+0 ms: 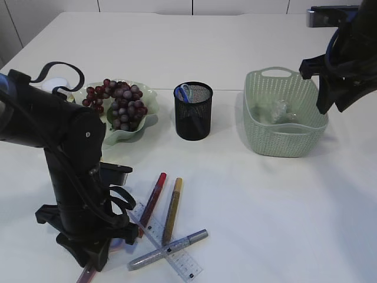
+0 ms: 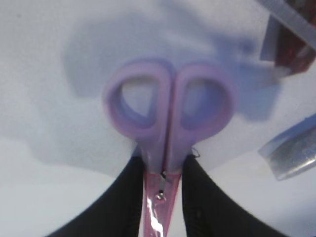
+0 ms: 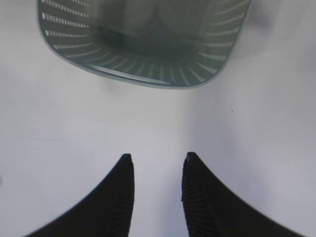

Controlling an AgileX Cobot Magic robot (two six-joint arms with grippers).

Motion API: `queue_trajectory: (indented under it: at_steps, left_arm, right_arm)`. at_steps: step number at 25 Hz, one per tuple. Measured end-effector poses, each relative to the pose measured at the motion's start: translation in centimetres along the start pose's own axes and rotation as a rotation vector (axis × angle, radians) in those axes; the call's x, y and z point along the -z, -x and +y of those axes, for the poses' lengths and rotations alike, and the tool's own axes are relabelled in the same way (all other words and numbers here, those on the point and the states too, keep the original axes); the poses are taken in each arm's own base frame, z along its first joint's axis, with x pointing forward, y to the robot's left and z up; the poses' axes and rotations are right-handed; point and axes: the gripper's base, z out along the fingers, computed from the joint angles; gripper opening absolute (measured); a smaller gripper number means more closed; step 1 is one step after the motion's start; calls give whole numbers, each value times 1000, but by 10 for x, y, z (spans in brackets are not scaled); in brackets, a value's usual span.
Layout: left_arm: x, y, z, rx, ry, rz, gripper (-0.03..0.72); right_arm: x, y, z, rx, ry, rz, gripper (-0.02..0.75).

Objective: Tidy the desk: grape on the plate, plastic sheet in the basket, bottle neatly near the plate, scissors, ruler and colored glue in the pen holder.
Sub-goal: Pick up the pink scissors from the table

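Bright, even light fills the exterior view, with soft shadows under things on the white table. In the left wrist view the lilac-handled plastic scissors are blurred, shadow in the upper centre. The right wrist view's upper edge is soft and hazy.

white table; maybe a small white object behind.

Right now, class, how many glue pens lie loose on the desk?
3 clearly: red pen, gold pen, silver pen, clustered by the ruler. The left arm may hide more.
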Motion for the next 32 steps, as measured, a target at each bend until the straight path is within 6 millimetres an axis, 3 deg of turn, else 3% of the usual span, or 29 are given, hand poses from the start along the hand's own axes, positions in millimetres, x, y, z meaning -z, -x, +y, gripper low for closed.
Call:
queue_trajectory:
  at_steps: [32]
  left_arm:
    - [10, -2, 0, -4, -14, -48, 197]
  right_arm:
    - [0, 0, 0, 1, -4, 0, 276]
